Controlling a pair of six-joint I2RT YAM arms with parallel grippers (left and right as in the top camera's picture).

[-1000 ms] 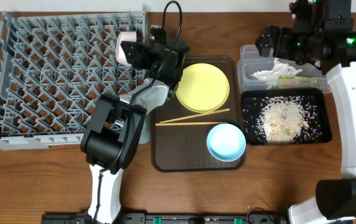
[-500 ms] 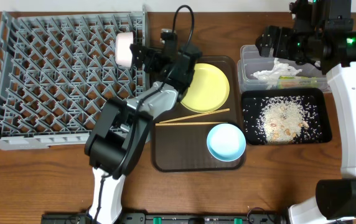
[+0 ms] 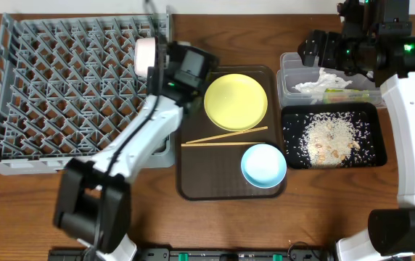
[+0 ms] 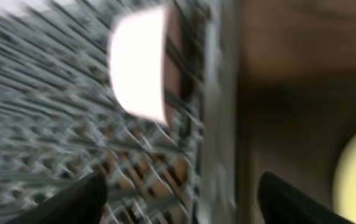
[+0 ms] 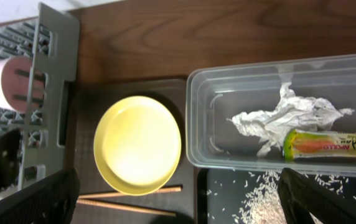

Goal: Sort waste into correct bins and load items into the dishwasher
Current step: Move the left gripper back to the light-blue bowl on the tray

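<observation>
The white cup [image 3: 145, 56] lies on its side among the pegs at the right edge of the grey dish rack [image 3: 55, 94]; it also shows in the blurred left wrist view [image 4: 139, 65]. My left gripper [image 3: 165, 67] is open and empty just right of the cup. On the brown tray lie the yellow-green plate [image 3: 236, 101], two chopsticks [image 3: 226, 136] and the light blue bowl [image 3: 263, 164]. The clear tub [image 3: 289, 85] holds tissue [image 5: 284, 115] and the wrapper [image 5: 330, 144]. Rice [image 3: 329, 138] fills the black tray [image 3: 289, 148]. My right gripper [image 3: 322, 49] is open and empty above the tub.
The brown serving tray [image 3: 200, 181] lies between the rack and the bins. A pale rounded shape [image 3: 165, 151] sits at the rack's front right corner, partly under my left arm. The rack's upright wall [image 4: 218, 93] stands between the cup and the plate.
My left gripper let go of the white cup, which stays in the rack, and drew back a little to the right. The left arm has swung and is blurred. The right arm has not moved.
</observation>
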